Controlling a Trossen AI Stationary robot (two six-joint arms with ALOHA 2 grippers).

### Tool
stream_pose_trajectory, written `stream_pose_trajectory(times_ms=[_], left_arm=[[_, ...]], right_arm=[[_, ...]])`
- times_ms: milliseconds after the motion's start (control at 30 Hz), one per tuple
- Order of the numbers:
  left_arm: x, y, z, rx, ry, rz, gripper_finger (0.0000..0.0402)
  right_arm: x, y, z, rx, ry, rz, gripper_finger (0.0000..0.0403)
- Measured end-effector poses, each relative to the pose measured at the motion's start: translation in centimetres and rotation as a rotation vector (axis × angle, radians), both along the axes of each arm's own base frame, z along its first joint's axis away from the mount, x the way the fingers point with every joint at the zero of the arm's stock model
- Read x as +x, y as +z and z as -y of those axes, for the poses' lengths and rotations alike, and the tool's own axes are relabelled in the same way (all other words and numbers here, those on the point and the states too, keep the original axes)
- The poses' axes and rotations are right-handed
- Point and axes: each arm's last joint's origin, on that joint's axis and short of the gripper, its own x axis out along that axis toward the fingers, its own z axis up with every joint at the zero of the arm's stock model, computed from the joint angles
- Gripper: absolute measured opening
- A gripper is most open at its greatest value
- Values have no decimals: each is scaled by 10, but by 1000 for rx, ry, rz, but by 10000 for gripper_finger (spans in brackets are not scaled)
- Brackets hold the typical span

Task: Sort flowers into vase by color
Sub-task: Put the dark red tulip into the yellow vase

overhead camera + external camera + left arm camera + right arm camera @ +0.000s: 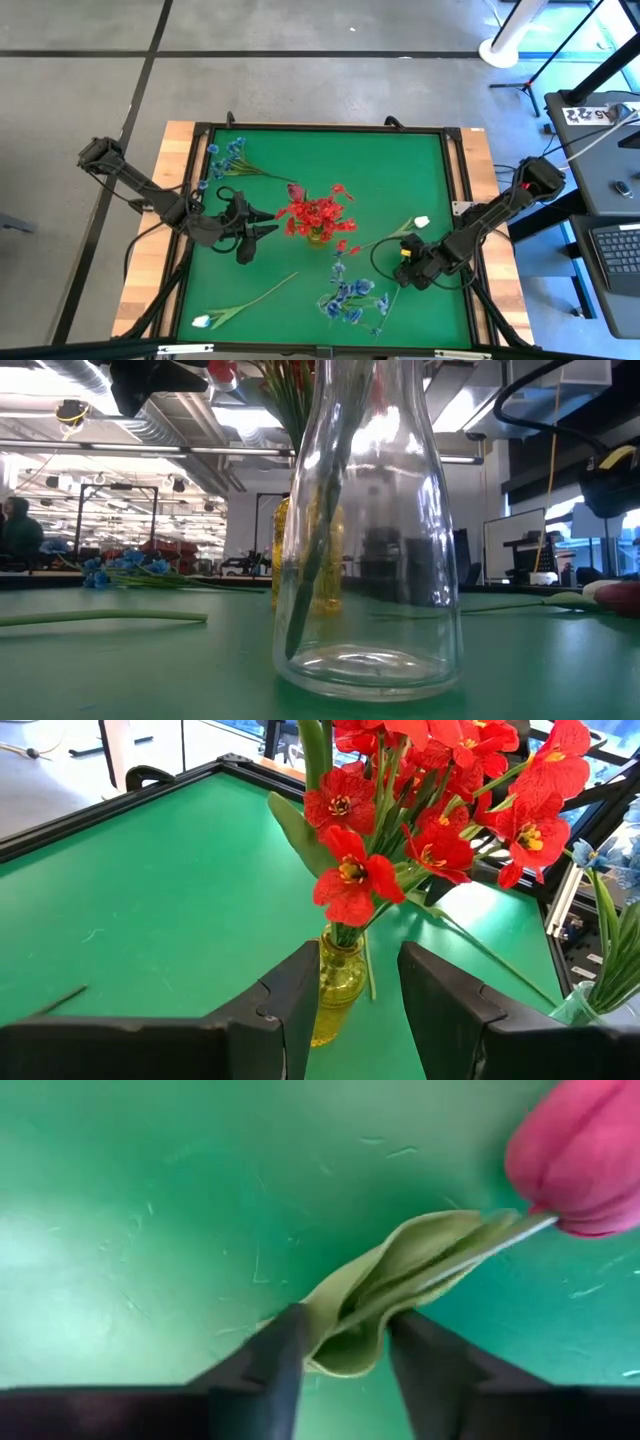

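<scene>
Red sprays stand sorted in the yellow vase mid-counter, before the left claw, parted and empty, while the right claw closes on a pink bud's leaf; blue sprays and a white bud lie unsorted.

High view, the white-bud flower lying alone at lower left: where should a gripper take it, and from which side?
Probably take the white-bud flower by its bare stem, midway, past the leaves. Come straight down, fingers across the stem: it lies flat, thin, with mat free on both sides. The open left gripper is nearer.
</scene>
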Motion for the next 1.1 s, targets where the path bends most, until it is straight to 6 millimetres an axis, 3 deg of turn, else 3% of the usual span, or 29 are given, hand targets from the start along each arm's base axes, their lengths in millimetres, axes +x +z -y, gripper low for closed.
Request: stream_pose_trajectory(times_ms=[267, 433, 700, 900, 1100], left_arm=[[0, 0, 0, 0, 0, 0, 135], [0, 0, 0, 0, 0, 0, 135], [0, 1, 0, -3, 0, 5, 135], [1, 3, 1, 5, -8, 23, 135], [2, 5, 1, 11, -14, 39, 135]], right_arm=[[3, 10, -2, 35, 44, 80, 11], [6, 31, -2, 23, 74, 173, 20], [12, 91, -1, -132, 126, 364, 6], [15, 137, 5, -390, 150, 510, 4], [22, 165, 7, -692, 169, 652, 3]])
